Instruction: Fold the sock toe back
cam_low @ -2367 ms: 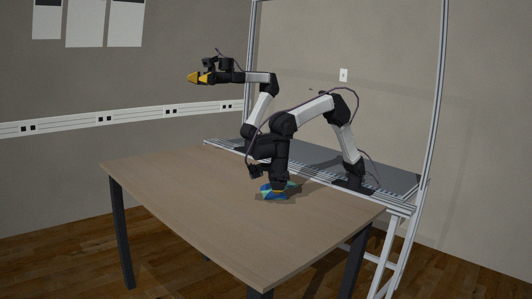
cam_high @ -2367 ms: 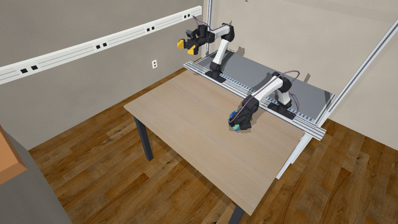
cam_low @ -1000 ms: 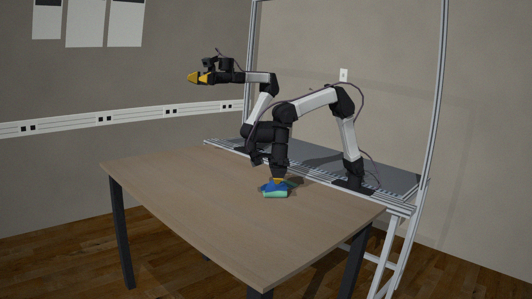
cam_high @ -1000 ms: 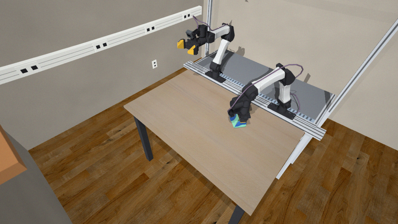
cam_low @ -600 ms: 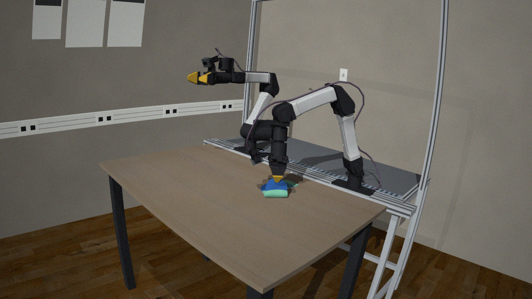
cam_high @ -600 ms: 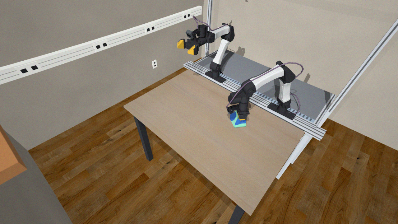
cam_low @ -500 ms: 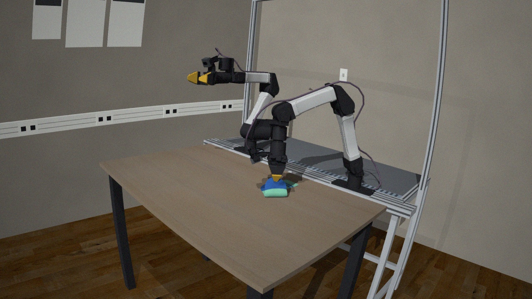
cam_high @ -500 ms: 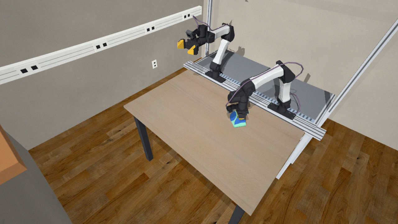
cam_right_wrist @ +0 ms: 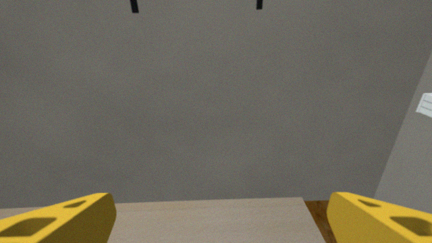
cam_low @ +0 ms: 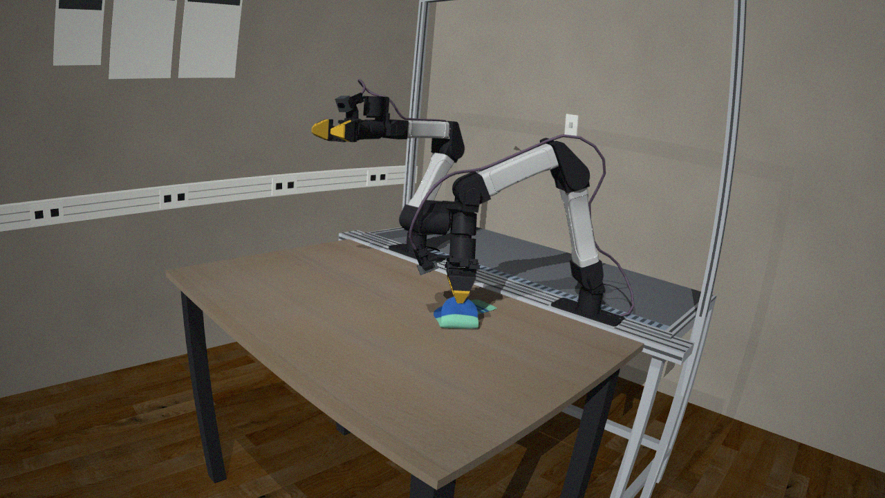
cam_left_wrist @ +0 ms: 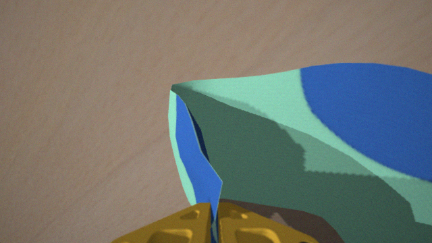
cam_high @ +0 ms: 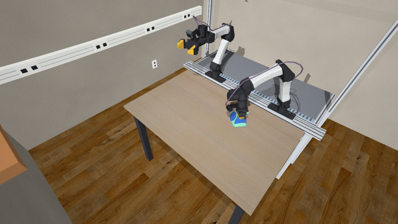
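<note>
The mint-and-blue sock (cam_high: 238, 122) (cam_low: 459, 320) (cam_left_wrist: 256, 152) lies on the table, its blue toe end raised and bent back.

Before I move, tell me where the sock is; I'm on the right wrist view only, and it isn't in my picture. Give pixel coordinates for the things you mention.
Observer: It's on the table (cam_high: 194, 119) (cam_low: 346, 334) (cam_left_wrist: 84, 84) (cam_right_wrist: 202, 223), directly below the left claw (cam_high: 241, 118) (cam_low: 460, 301) (cam_left_wrist: 214, 212); the top view shows the sock (cam_high: 233, 118) (cam_low: 460, 320) (cam_left_wrist: 364, 101).
Operator: Check whether the left claw has let go.
Observer: It hasn't. The left wrist view shows a thin fold of cloth pinched between its fingertips.
Operator: Place my own claw for me.
Observer: The exterior view shows the right claw (cam_high: 185, 48) (cam_low: 331, 131) (cam_right_wrist: 221, 202) raised higher than the left one, well apart from the sock.
</note>
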Controlling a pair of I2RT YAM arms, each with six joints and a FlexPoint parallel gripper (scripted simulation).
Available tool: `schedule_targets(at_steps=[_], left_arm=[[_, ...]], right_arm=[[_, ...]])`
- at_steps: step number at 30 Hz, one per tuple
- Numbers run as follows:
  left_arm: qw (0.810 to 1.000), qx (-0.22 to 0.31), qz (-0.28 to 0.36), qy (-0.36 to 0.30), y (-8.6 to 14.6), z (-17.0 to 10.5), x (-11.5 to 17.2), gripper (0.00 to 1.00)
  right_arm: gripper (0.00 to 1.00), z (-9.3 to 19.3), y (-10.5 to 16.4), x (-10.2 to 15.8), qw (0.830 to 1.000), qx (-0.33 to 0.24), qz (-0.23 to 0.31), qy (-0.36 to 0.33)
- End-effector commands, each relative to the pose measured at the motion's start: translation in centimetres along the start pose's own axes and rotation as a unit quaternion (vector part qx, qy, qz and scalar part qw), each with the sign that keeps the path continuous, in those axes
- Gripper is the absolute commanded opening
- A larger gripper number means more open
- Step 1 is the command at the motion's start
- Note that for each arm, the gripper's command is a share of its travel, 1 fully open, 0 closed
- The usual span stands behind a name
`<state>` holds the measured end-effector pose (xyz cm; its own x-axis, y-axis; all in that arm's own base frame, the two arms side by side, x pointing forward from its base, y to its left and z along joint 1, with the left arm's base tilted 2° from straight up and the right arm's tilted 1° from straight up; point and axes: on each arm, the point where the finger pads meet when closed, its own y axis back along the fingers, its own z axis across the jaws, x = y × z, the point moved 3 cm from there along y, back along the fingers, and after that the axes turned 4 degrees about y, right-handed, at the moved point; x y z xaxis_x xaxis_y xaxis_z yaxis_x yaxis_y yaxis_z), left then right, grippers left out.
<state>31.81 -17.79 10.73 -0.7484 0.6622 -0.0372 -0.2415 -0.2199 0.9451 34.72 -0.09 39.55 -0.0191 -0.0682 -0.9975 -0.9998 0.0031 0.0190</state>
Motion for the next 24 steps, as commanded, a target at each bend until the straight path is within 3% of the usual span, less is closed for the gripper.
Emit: schedule_targets(at_steps=[1, 14, 16, 19, 24], left_arm=[[0.999, -0.022, -0.022, 0.018, 1.2, 0.1, -0.3, 0.05], [1.000, -0.011, -0.022, 0.012, 1.2, 0.3, -0.2, 0.05], [0.998, -0.052, -0.005, 0.022, -1.0, -0.8, -0.2, 0.05], [0.997, -0.073, -0.008, 0.022, -1.1, -1.8, -0.1, 0.05], [0.997, -0.060, -0.034, 0.023, 0.7, -1.3, -1.1, 0.05]], right_arm=[[1.00, 0.0, 0.2, -0.7, 1.000, -0.001, -0.010, 0.001], [1.00, 0.0, 0.2, -0.7, 1.000, -0.001, -0.010, 0.001], [1.00, 0.0, 0.2, -0.7, 1.000, -0.001, -0.010, 0.001], [1.00, 0.0, 0.2, -0.7, 1.000, -0.001, -0.010, 0.001], [1.00, 0.0, 0.2, -0.7, 1.000, -0.001, -0.010, 0.001]])
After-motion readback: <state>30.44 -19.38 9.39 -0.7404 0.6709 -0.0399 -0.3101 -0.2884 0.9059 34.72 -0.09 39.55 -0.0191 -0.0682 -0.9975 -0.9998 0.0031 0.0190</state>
